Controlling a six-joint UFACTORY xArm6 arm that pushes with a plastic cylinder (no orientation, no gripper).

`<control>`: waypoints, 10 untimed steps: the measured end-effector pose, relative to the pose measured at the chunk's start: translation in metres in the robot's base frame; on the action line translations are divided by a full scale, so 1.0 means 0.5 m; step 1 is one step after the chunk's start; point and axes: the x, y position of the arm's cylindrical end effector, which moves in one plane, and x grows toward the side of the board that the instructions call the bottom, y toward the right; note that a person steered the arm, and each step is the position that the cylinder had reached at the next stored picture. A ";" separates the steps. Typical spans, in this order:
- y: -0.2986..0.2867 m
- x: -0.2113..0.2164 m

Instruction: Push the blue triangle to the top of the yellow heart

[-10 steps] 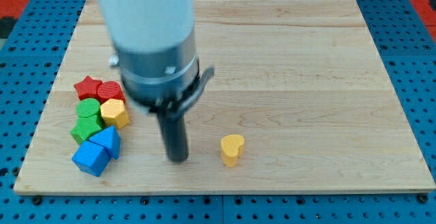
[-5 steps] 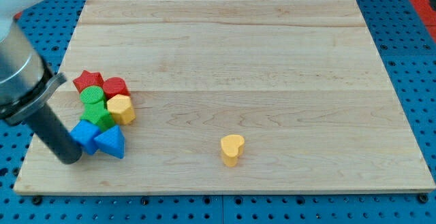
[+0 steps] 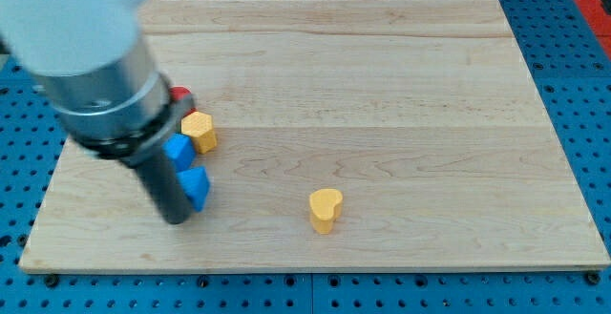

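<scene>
The yellow heart [image 3: 326, 209] stands at the lower middle of the wooden board [image 3: 382, 85]. My tip [image 3: 176, 218] rests on the board at the lower left, touching the left side of a blue block [image 3: 197, 188] whose shape I cannot make out. A second blue block [image 3: 179, 151] sits just above it, partly behind the rod. Which of the two is the triangle I cannot tell. Both blue blocks lie well to the left of the heart.
A yellow hexagon block [image 3: 200, 132] sits above the blue blocks. A sliver of a red block [image 3: 180, 94] shows beside the arm. The arm's body [image 3: 95, 56] hides the board's upper left, including the green blocks and the other red block.
My tip has swept right from the board's left edge, pushing the blue blocks and the yellow hexagon to the right. The arm now hides the green and red blocks. The heart has not moved.
</scene>
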 end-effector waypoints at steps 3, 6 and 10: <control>-0.084 -0.132; -0.059 -0.105; 0.021 -0.025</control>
